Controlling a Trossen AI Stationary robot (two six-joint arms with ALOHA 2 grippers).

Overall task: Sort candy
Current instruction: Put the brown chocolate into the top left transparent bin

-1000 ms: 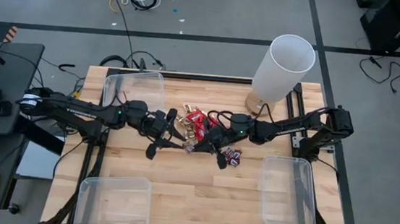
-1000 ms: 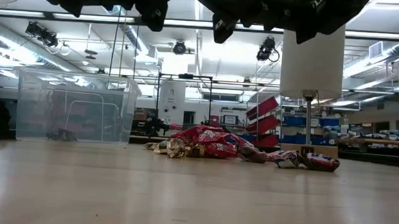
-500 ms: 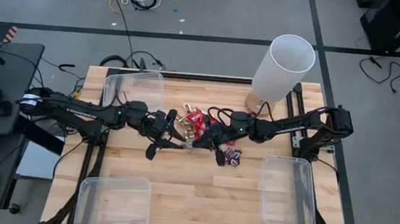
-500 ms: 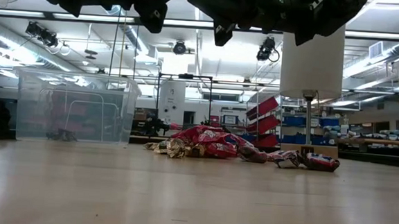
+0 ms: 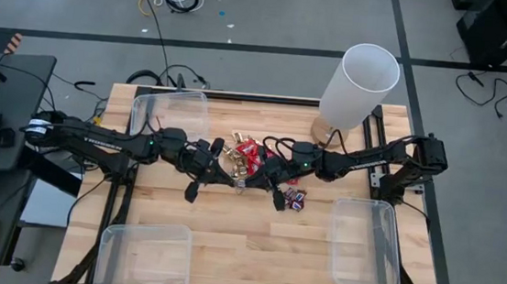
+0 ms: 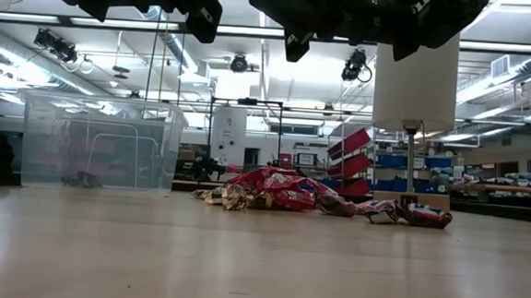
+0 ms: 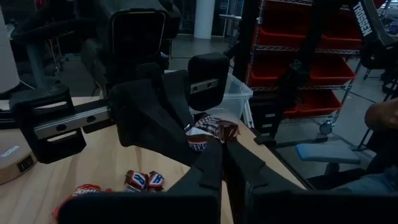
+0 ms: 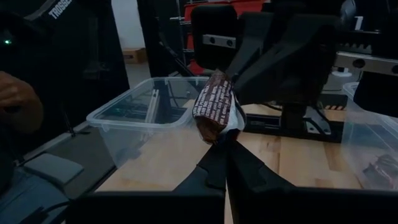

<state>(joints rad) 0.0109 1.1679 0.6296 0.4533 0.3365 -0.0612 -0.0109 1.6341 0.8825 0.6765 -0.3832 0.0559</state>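
A dark brown mini bar of candy hangs in the air over the table's middle, between my two grippers. My left gripper reaches in level from the table's left, and my right gripper from the right; both are shut on the bar. Under and just beyond them, a pile of candy in red, gold and dark wrappers lies on the wooden table. Two more dark bars lie to the right of the pile. My left gripper pinches one wrapper end of the bar between its two fingers, reaching in level from the table's left. The bar is clear of the table. My right gripper pinches the opposite end of the bar between its two fingers, reaching in level from the table's right. The bar stands out beyond its fingertips toward the left gripper's fingers.
Three clear plastic bins stand at the far left, near left and near right. A tall white cylinder on a wooden base stands at the far right. A person's hand shows beyond the table.
My left gripper's fingers stood open around the bar's free end and have shut on it. Neither arm has moved from its place, and the bar stays lifted between the two grippers.
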